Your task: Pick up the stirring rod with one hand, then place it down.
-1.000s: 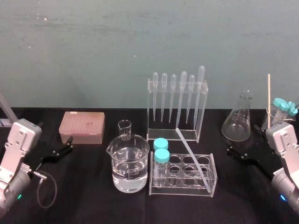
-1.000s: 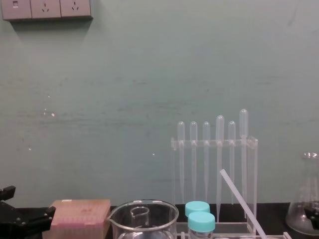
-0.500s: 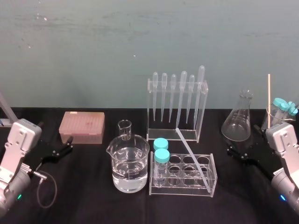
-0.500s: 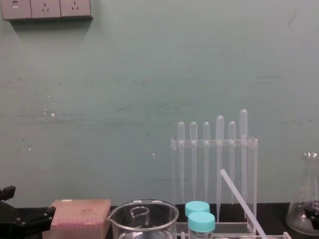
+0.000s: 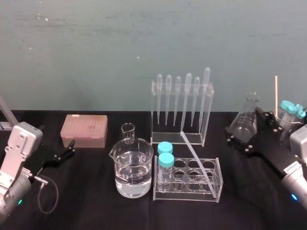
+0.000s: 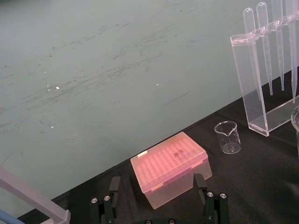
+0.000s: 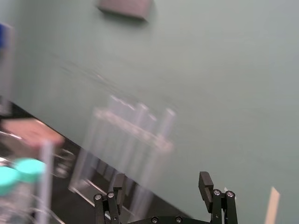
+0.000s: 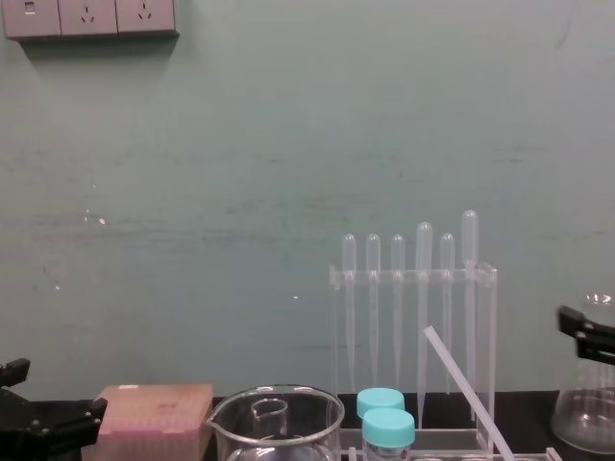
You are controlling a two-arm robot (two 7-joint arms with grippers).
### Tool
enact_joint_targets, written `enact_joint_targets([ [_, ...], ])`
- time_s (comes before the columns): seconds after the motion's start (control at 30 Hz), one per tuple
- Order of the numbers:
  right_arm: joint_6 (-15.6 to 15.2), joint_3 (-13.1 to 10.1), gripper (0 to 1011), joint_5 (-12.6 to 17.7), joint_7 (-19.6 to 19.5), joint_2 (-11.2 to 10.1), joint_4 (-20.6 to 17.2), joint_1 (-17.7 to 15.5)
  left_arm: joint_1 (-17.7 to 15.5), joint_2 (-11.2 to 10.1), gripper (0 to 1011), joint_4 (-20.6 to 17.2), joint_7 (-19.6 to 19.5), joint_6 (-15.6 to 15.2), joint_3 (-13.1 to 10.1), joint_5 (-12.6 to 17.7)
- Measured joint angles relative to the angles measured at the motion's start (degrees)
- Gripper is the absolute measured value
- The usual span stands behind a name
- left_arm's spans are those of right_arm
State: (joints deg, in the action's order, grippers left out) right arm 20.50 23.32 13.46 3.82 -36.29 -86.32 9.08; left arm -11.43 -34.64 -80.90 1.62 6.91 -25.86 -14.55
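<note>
The stirring rod (image 5: 196, 160) is a long whitish rod leaning slantwise, its lower end in the clear test tube rack (image 5: 188, 191) and its upper end toward the pipette stand; in the chest view the stirring rod (image 8: 463, 386) rises above the rack. My right gripper (image 5: 243, 123) hangs open in the air right of the rod, in front of the conical flask (image 5: 241, 128), with nothing between its fingers (image 7: 204, 181). My left gripper (image 5: 71, 147) rests open at the far left, near the pink box.
A beaker of water (image 5: 133, 168) and a small beaker (image 5: 128, 132) stand left of the rack. Two teal-capped tubes (image 5: 165, 154) sit in the rack. The pipette stand (image 5: 181, 108) is behind it. A pink tip box (image 5: 84, 130) lies at the left, capped tubes and a wooden stick (image 5: 276, 96) at the far right.
My right gripper has lifted and swung left and forward, now in front of the flask. The rod and my left arm have not moved.
</note>
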Motion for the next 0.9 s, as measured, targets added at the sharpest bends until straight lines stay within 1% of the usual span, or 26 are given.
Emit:
enact_joint_targets([
  [0.03,0.75,0.21,1003,0.05,0.99,-0.06,-0.19,0.14,0.0,0.0,1000,0.0,0.0,0.0,0.0,0.0],
  [0.07,1.83,0.67,1003,0.53,3.15,-0.11,-0.37,0.56,0.0,0.0,1000,0.0,0.0,0.0,0.0,0.0],
  [0.17,2.5,1.48,1003,2.13,6.73,0.01,-0.24,1.58,0.0,0.0,1000,0.0,0.0,0.0,0.0,0.0],
  [0.23,2.04,2.32,1003,4.6,10.71,0.39,0.64,2.82,0.0,0.0,1000,0.0,0.0,0.0,0.0,0.0],
  [0.27,0.88,2.9,1003,6.58,13.48,0.78,1.5,3.84,0.0,0.0,1000,0.0,0.0,0.0,0.0,0.0],
  [0.3,0.88,2.9,1003,6.58,13.48,0.78,1.5,3.84,0.0,0.0,1000,0.0,0.0,0.0,0.0,0.0],
  [0.33,-0.42,3.35,1003,8.21,15.89,1.19,2.33,4.78,0.0,0.0,1000,0.0,0.0,0.0,0.0,0.0],
  [0.37,-1.25,3.58,1003,9.12,17.25,1.39,2.82,5.26,0.0,0.0,1000,0.0,0.0,0.0,0.0,0.0],
  [0.4,-2.91,3.99,1003,10.79,19.69,1.83,3.75,6.25,0.0,0.0,1000,0.0,0.0,0.0,0.0,0.0],
  [0.5,-5.63,4.55,1003,13.19,23.2,2.46,5.22,7.68,0.0,0.0,1000,0.0,0.0,0.0,0.0,0.0],
  [0.53,-7.59,4.93,1003,14.63,25.47,2.88,6.12,8.54,0.0,0.0,1000,0.0,0.0,0.0,0.0,0.0],
  [0.57,-8.41,5.08,1003,15.15,26.25,3.06,6.51,8.92,0.0,0.0,1000,0.0,0.0,0.0,0.0,0.0],
  [0.6,-10.18,5.37,1003,16.23,28.1,3.45,7.39,9.7,0.0,0.0,1000,0.0,0.0,0.0,0.0,0.0],
  [0.63,-10.18,5.37,1003,16.23,28.1,3.45,7.39,9.7,0.0,0.0,1000,0.0,0.0,0.0,0.0,0.0],
  [0.67,-11.8,5.67,1003,17.0,29.66,3.81,8.15,10.37,0.0,0.0,1000,0.0,0.0,0.0,0.0,0.0],
  [0.7,-12.51,5.8,1003,17.27,30.24,3.98,8.5,10.71,0.0,0.0,1000,0.0,0.0,0.0,0.0,0.0],
  [0.73,-13.99,6.0,1003,17.82,31.34,4.32,9.13,11.22,0.0,0.0,1000,0.0,0.0,0.0,0.0,0.0],
  [0.83,-15.68,6.18,1003,18.1,32.16,4.79,9.94,11.77,0.0,0.0,1000,0.0,0.0,0.0,0.0,0.0],
  [0.9,-17.4,6.17,1003,18.14,32.29,5.36,10.6,12.15,0.0,0.0,1000,0.0,0.0,0.0,0.0,0.0],
])
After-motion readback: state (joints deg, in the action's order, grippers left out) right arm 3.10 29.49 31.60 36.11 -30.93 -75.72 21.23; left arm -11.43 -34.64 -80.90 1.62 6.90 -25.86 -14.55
